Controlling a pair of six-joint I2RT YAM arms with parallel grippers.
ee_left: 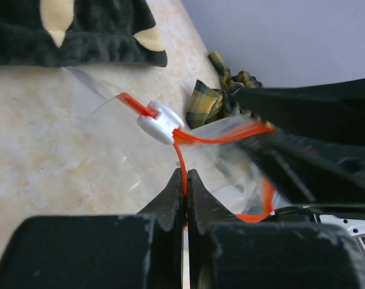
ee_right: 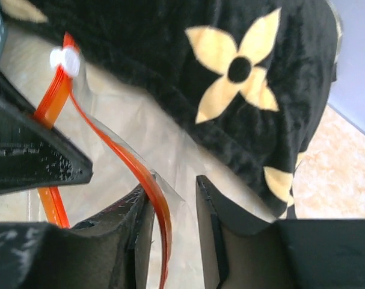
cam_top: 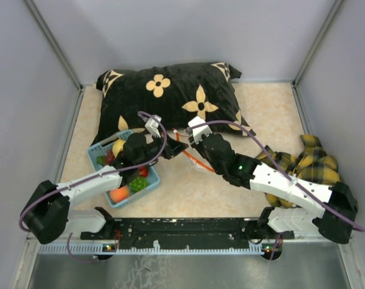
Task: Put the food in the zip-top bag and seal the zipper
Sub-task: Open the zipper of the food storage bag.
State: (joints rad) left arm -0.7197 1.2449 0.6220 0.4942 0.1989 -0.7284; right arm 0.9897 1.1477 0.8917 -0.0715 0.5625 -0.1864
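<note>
The zip-top bag (cam_top: 194, 160) is held up above the table between my two grippers, in front of the pillow. Its red zipper (ee_left: 224, 133) carries a white slider (ee_left: 161, 122). My left gripper (ee_left: 186, 180) is shut on the zipper strip at the bag's mouth edge. My right gripper (ee_right: 173, 195) is open, and the zipper (ee_right: 119, 153) and clear film run between its fingers, leaning on the left one. The food sits in the light blue basket (cam_top: 97, 158): an orange peach (cam_top: 119, 194), green grapes (cam_top: 137, 182), a strawberry (cam_top: 144, 171) and a yellow piece (cam_top: 118, 146).
A black pillow (cam_top: 170, 90) with cream flowers fills the back of the table, close behind the bag. A yellow plaid cloth (cam_top: 311, 159) lies bunched at the right, under my right arm. Grey walls enclose three sides.
</note>
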